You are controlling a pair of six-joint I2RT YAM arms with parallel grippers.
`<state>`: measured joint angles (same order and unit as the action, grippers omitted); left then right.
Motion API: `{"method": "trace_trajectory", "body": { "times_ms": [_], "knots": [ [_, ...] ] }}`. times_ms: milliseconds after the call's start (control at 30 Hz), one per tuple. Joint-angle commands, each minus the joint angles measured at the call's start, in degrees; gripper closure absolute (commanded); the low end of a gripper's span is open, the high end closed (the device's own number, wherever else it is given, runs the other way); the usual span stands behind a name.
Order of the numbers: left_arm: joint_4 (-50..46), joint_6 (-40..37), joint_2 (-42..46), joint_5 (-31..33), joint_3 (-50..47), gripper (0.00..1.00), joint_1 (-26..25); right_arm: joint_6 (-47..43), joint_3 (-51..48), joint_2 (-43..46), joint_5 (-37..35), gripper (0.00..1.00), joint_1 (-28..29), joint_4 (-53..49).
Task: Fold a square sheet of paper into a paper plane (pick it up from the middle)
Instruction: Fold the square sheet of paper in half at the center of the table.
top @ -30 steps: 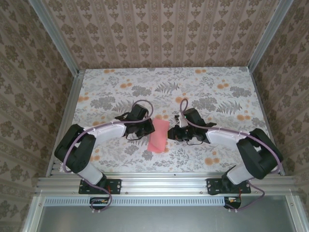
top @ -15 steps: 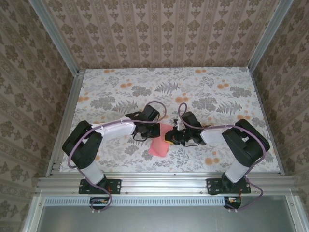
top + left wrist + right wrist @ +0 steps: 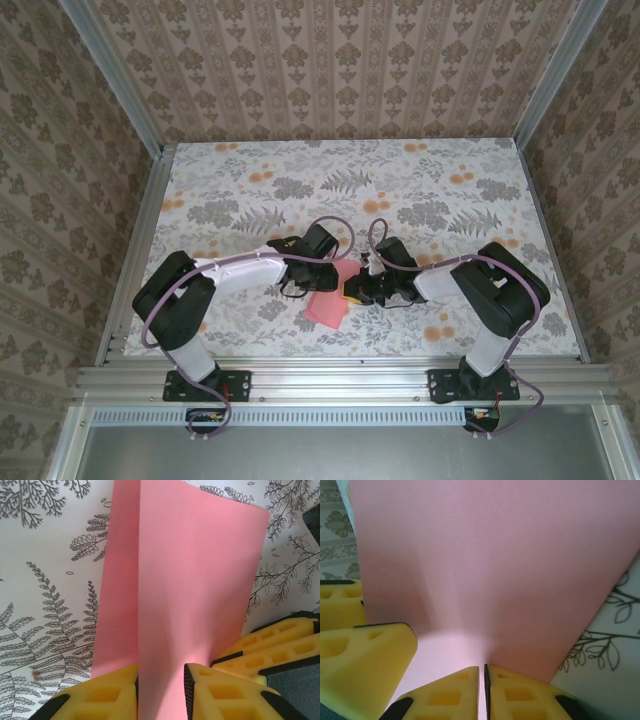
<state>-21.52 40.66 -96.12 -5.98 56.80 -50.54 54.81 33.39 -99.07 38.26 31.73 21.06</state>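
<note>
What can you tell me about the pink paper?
The pink paper is thin, plain and smooth. It looks folded over, with one straight line running down it. It sits near the front middle of the flowery table, between the two arms. The right gripper pinches its edge. The left gripper has its jaws apart, one on either side of the paper.

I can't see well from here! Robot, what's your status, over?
Left hand open, folded paper between its fingers. Right hand shut on the paper. Hands crowded close together. Over.
</note>
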Motion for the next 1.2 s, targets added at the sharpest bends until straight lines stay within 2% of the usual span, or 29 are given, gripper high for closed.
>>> {"method": "trace_trajectory", "body": {
  "times_ms": [0,167,367,733,933,1100,1167],
  "knots": [
    [-2.84,-1.09,0.91,0.50,0.76,0.70,0.57,-4.95,1.30,-1.84,-5.37,0.86,0.34,-9.56],
    [-2.73,-1.96,1.61,-0.07,0.46,0.70,1.96,-10.98,5.55,-0.71,-8.26,0.86,0.35,-20.02],
    [-1.40,-4.50,1.36,-4.73,0.48,0.73,3.48,-13.83,8.16,-1.02,-9.63,0.86,0.35,-24.65],
    [3.11,-2.99,0.45,-11.82,-1.93,0.78,5.63,-14.29,9.48,-0.94,-9.78,0.86,0.35,-25.44],
    [0.90,-3.61,-0.56,-10.07,-0.32,0.79,5.66,-14.71,10.12,-0.87,-9.61,0.86,0.35,-25.68],
    [1.33,-4.11,-1.15,-11.36,0.29,0.88,6.09,-15.07,10.82,-0.87,-9.61,0.86,0.32,-25.98],
    [2.07,-3.63,-1.35,-12.13,0.08,0.89,6.33,-15.29,11.24,-0.78,-9.67,0.85,0.27,-26.32]
  ]
}}
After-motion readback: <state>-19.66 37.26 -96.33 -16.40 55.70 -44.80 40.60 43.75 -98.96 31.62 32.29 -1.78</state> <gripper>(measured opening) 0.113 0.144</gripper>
